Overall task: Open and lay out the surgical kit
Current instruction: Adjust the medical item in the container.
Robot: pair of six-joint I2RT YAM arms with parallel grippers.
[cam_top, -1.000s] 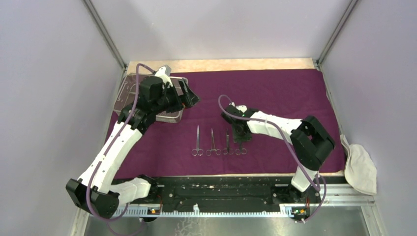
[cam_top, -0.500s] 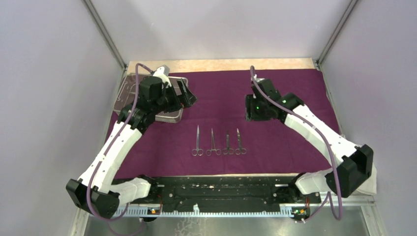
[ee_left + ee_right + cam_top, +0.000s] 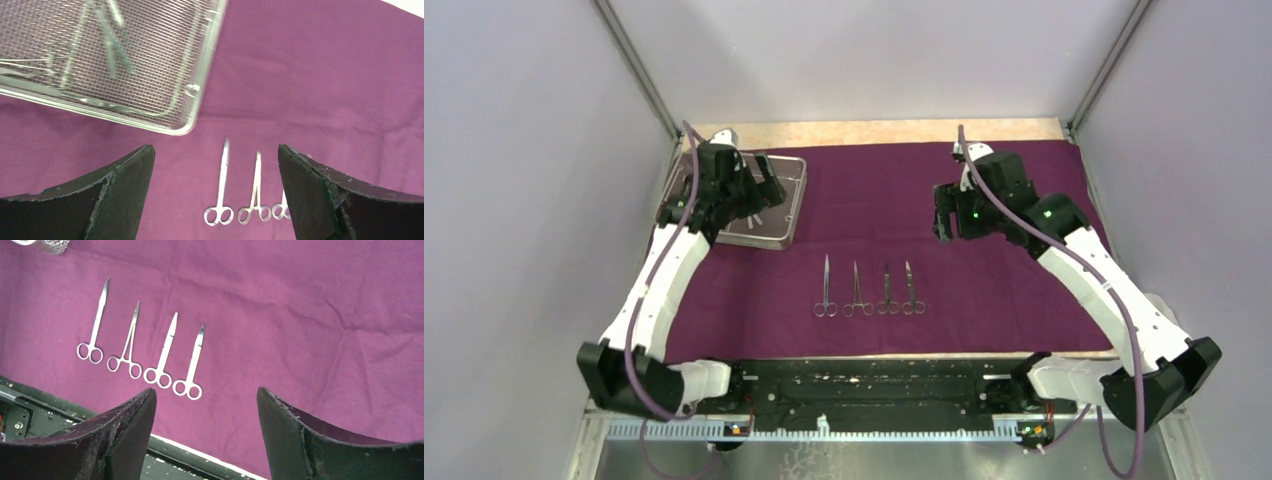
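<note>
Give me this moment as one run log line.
left tool: open, empty, at mesh tray | right tool: open, empty, over purple wrap | laid out: four scissor-like instruments, one row | tray: more instruments

No text, label, brand, number or sign is legible anywhere.

I see a robotics lab test cell: pale panel walls (image 3: 524,150) on aluminium struts (image 3: 639,70) box in the desk (image 3: 874,132), with a black mounting rail (image 3: 874,385) along its near edge
</note>
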